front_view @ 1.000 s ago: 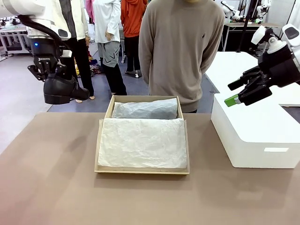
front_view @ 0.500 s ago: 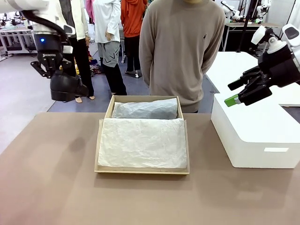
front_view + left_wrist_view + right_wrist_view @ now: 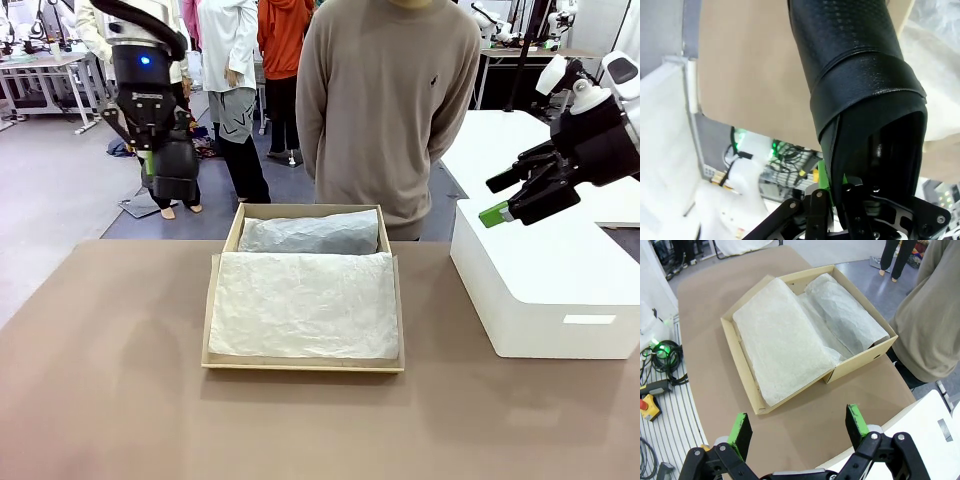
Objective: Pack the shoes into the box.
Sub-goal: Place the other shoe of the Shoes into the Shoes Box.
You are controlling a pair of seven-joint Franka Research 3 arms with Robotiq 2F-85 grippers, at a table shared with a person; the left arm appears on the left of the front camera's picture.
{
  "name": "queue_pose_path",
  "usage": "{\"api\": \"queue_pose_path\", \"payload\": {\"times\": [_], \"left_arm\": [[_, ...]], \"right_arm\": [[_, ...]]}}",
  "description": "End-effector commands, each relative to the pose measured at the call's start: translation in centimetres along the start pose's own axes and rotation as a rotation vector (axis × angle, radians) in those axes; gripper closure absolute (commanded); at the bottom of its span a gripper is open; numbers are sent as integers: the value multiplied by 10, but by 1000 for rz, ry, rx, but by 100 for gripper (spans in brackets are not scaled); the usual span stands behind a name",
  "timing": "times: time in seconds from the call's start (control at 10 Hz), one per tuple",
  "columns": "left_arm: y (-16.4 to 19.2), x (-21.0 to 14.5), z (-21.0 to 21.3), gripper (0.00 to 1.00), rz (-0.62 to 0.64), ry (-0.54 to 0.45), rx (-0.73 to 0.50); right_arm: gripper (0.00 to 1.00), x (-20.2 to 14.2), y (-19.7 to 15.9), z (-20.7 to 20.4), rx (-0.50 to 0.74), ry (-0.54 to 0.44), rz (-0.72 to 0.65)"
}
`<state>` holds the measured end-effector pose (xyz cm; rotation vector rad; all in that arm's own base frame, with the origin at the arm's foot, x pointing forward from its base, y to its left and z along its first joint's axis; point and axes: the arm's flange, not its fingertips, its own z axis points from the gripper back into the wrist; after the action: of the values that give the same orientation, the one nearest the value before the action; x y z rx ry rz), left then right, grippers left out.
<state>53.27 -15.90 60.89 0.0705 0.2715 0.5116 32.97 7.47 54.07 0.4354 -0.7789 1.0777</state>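
Up high, L hand (image 3: 153, 140) clamped on black shoe (image 3: 176, 172), left of box (image 3: 305, 366) far end, R hand (image 3: 497, 197) wide open above white block (image 3: 545, 290).

You have the box (image 3: 211, 300) at the middle of the surface (image 3: 100, 400), with paper (image 3: 305, 305) lying in it and a wrapped bundle (image 3: 310, 233) in its far part. The block (image 3: 540, 290) sits to its right. The person (image 3: 385, 100) stands behind the box. Your left gripper (image 3: 152, 155) holds a shoe (image 3: 176, 172) up over the left part of the surface, and your right gripper (image 3: 497, 197) hangs over the block.
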Motion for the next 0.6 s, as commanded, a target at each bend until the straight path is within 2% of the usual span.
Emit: {"api": "queue_pose_path", "payload": {"times": [0.0, 0.2, 0.3, 0.4, 0.5], "left_arm": [[-21, -15, 9, 100, 139, -8, -38], [-35, -30, 6, 100, 220, -62, -46], [-34, -31, 6, 100, 209, -79, -26], [-32, -24, 4, 100, 158, -36, -42], [-32, -24, 4, 100, 158, -36, -42]], "right_arm": [[0, 1, -4, -1, 16, -28, 21], [0, 1, -4, -1, 16, -28, 21], [0, 1, -4, -1, 16, -28, 21], [0, 1, -4, -1, 16, -28, 21], [0, 1, -4, -1, 16, -28, 21]]}}
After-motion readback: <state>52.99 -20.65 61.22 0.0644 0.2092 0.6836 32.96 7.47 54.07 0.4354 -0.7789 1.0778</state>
